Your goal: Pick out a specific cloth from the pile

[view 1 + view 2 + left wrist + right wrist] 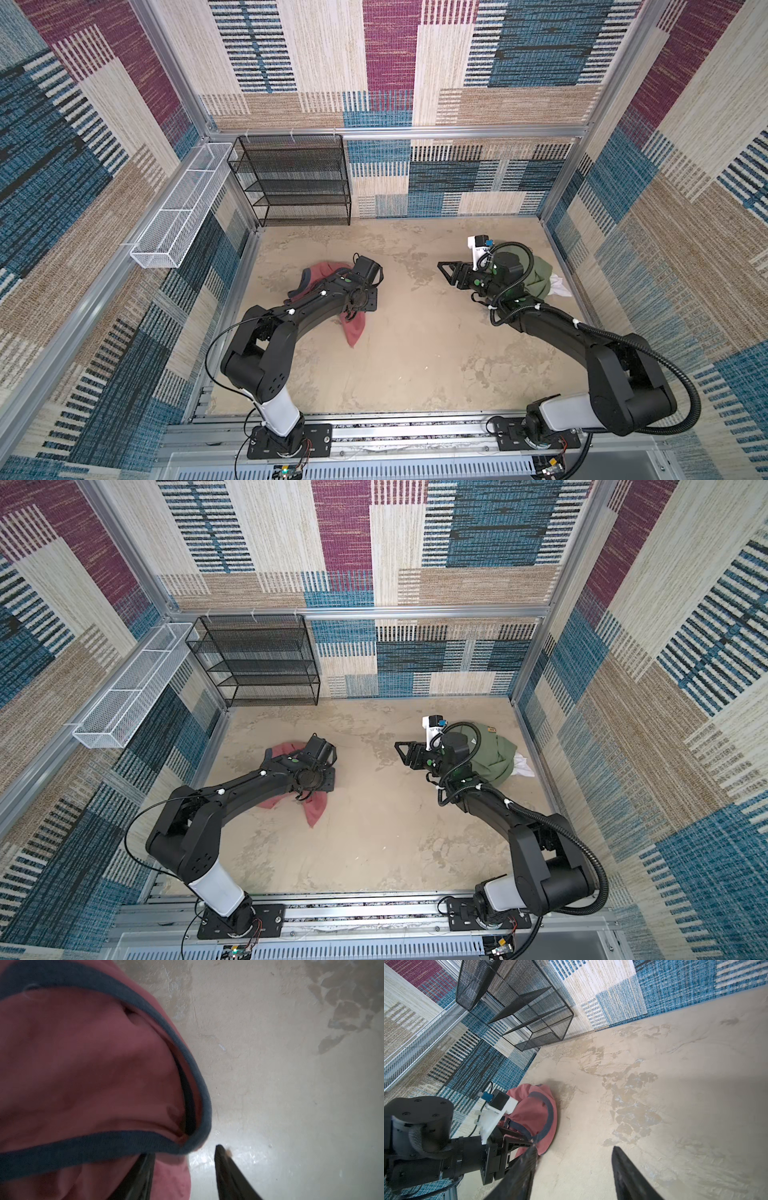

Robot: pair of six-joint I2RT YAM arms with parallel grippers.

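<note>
Two pairs of jaws, both parted, gripping nothing: the right jaws hang over bare bench [675,1105], the pile [492,756] behind their wrist. Heaped against the left jaws lies the cloth [83,1064], its grey-blue hem draped over one jaw only. Closing here might pinch just trim and lose it on lifting. Its long axis seems to run from the trimmed end ahead of the jaws back under the wrist to a narrow tail.
</note>
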